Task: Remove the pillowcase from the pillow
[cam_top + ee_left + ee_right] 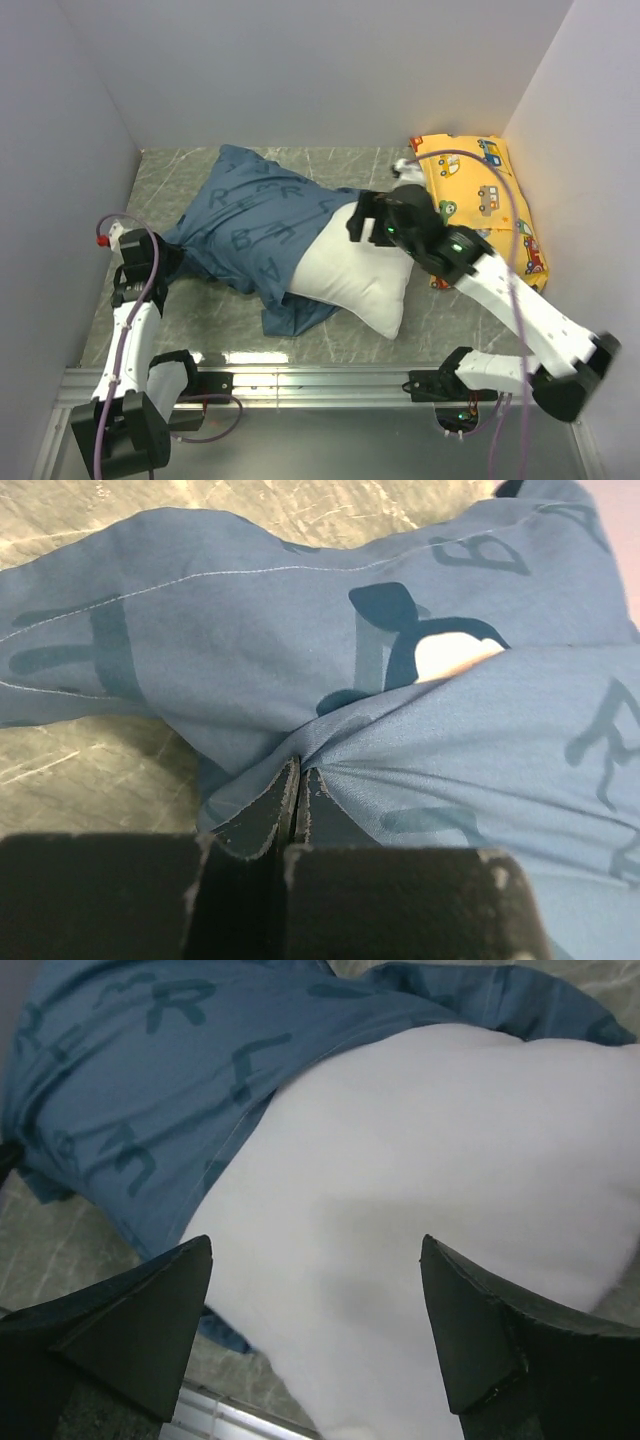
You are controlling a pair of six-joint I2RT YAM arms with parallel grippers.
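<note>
L gripper (pixel 299 780) on bunched blue lettered pillowcase (pixel 250 650)

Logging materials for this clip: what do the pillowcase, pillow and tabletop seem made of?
Pillowcase: thin matte woven cloth, probably cotton; stitched seam, soft creases. Pillow: smooth white fabric shell, stuffed; filling unseen. Tabletop: grey-green marble look with pale veins, possibly printed laminate.

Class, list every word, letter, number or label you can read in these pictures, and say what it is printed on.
"R", "L", "B", "A": single dark letters scattered on the pillowcase, spelling no word.
Remaining pillowcase letters: too creased or blurred to read.
Yellow pillow: cars only, no text.
White pillow: none.
</note>
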